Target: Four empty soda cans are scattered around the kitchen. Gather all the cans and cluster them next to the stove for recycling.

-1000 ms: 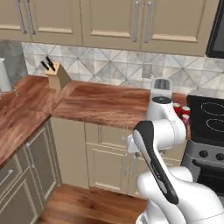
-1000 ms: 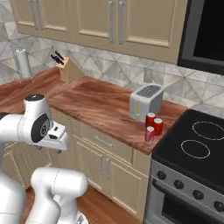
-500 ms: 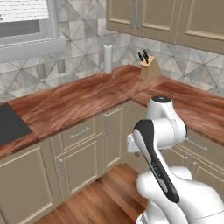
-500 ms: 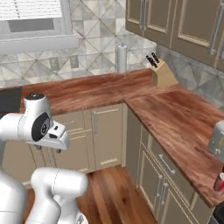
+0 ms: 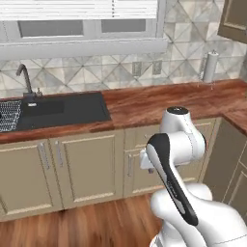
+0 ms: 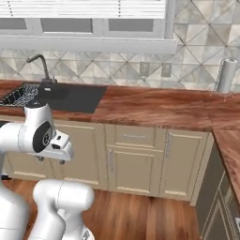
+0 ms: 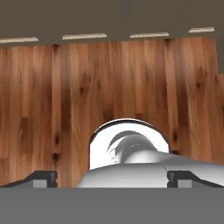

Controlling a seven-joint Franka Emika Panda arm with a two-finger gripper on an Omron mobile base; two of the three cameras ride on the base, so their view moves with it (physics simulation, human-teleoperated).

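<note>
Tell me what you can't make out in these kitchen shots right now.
- Sink: its basin floor, left base view, hidden by its own near rim.
- Dish rack: cut off by the left edge, left base view.
- Paper towel roll: too small for detail, right base view.
- Hand: body cut by the bottom edge.

I am looking along my pincer (image 7: 112, 178) straight down at a wood floor (image 7: 65, 100), its planks running up and away from me. My two dark fingertips (image 7: 41, 178) are standing wide apart with nothing between them. Beyond the floor's far edge, cabinet bases (image 7: 109, 22) are showing above a dark toe-kick.
</note>
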